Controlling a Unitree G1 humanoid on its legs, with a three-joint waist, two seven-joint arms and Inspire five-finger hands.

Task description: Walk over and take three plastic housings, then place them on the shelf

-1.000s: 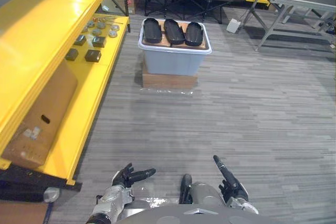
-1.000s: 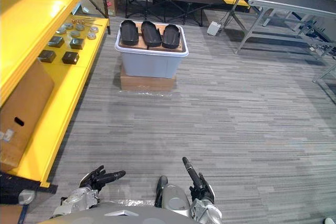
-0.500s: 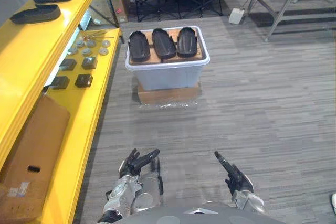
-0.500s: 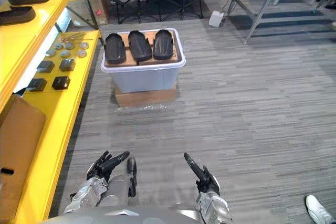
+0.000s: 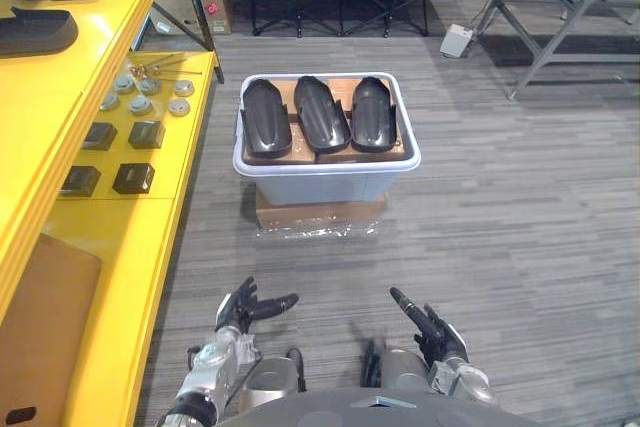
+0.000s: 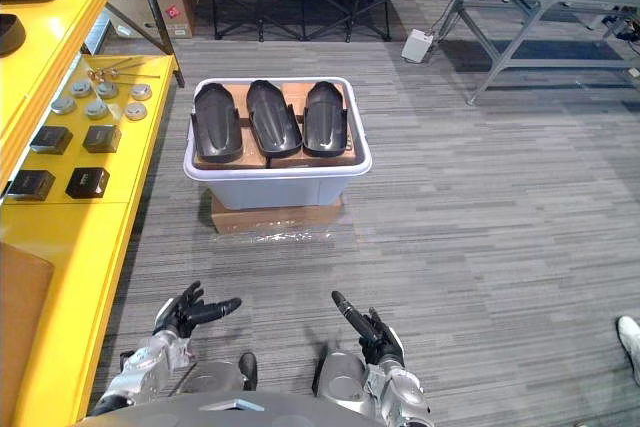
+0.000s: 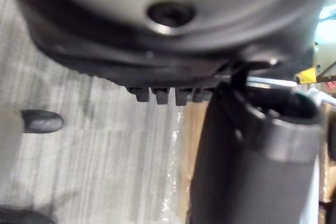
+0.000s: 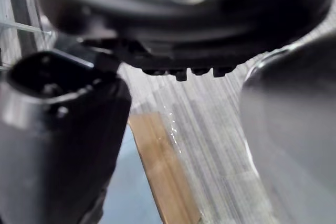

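The left hand (image 6: pixel 180 315) and right hand (image 6: pixel 372 337) hung low, fingers extended and spread, holding nothing. Three plastic housings (image 5: pixel 322 113) lay side by side in the bin (image 5: pixel 325 166) ahead. Since the earlier frame, the camera had drawn nearer it.

The three plastic housings (image 5: pixel 322 112) were glossy black and lay on brown board (image 5: pixel 343 88) inside a pale grey tub (image 5: pixel 325 182) with a white rim. The carton (image 5: pixel 320 215) beneath the tub was plain brown. The shelf (image 5: pixel 120 247) was bright yellow throughout. It carried small black blocks (image 5: pixel 132 178), dull silver round parts (image 5: pixel 140 104) and, on the upper tier, three more black housings (image 5: pixel 35 32). The floor (image 5: pixel 520 227) was grey, patterned in fine streaks of lighter and darker grey. The left hand (image 5: pixel 240 309) and right hand (image 5: pixel 428 327) were both near black.
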